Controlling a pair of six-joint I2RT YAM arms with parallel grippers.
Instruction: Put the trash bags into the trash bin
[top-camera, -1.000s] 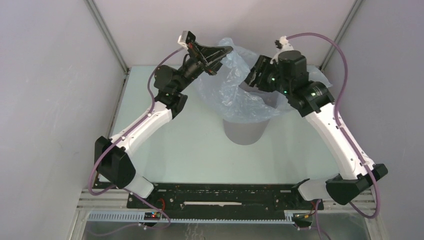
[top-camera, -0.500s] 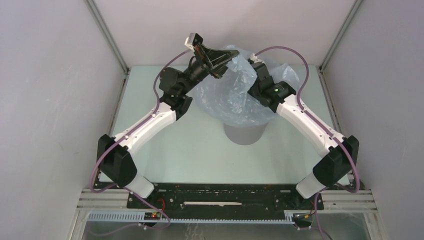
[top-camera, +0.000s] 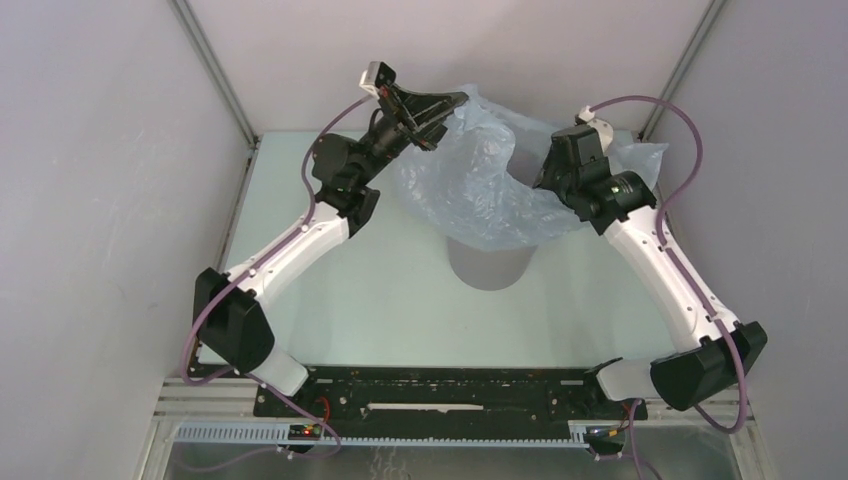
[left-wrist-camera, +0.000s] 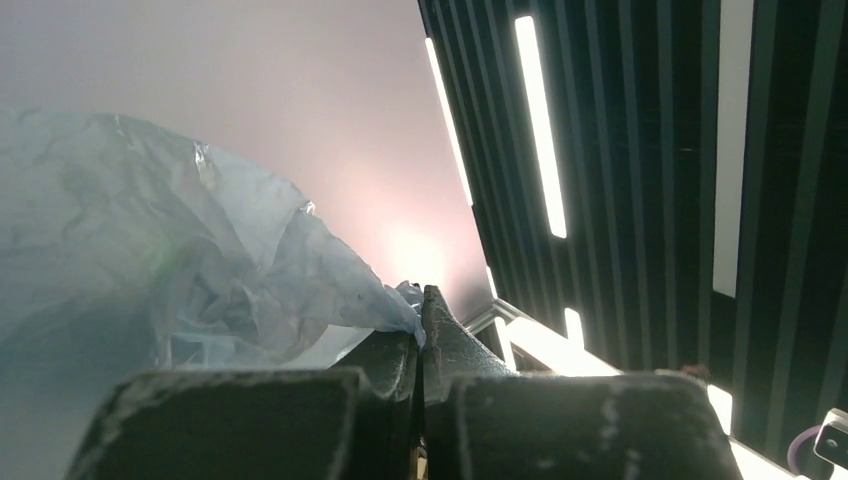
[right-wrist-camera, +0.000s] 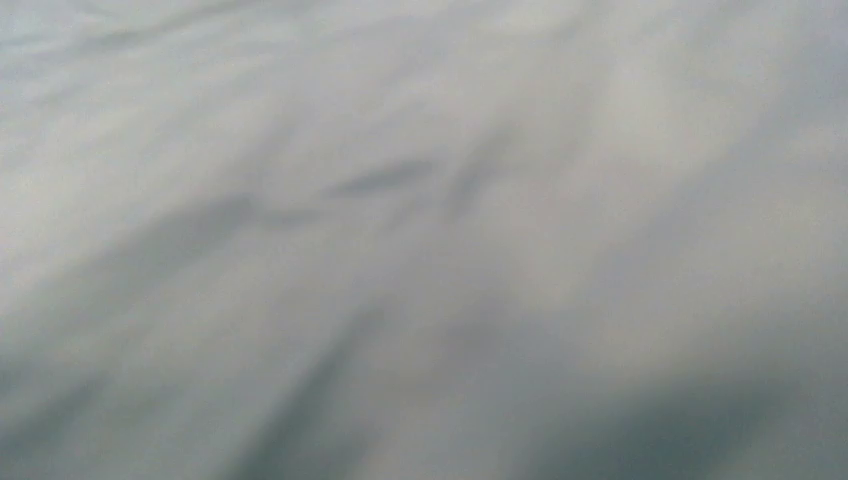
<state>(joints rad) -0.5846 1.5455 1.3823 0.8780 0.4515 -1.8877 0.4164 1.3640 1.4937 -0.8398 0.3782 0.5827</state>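
The pale blue translucent trash bag (top-camera: 470, 190) billows over the grey round trash bin (top-camera: 487, 265), hiding the bin's rim; only the bin's lower wall shows. My left gripper (top-camera: 455, 102) is raised at the bag's upper left edge and is shut on the film, which shows pinched between the closed jaws in the left wrist view (left-wrist-camera: 405, 310). My right gripper is buried in the bag at about mid right, its fingers hidden by film and wrist (top-camera: 575, 165). The right wrist view shows only blurred bag film (right-wrist-camera: 420, 240) pressed against the lens.
The pale green table (top-camera: 330, 300) is enclosed by grey walls with metal posts at the back corners (top-camera: 215, 70). The black rail (top-camera: 450, 395) with the arm bases runs along the near edge.
The right arm swung out to the right and down toward the bag's right side, stretching the film to the right. The left gripper stayed up at the bag's edge, shifting slightly.
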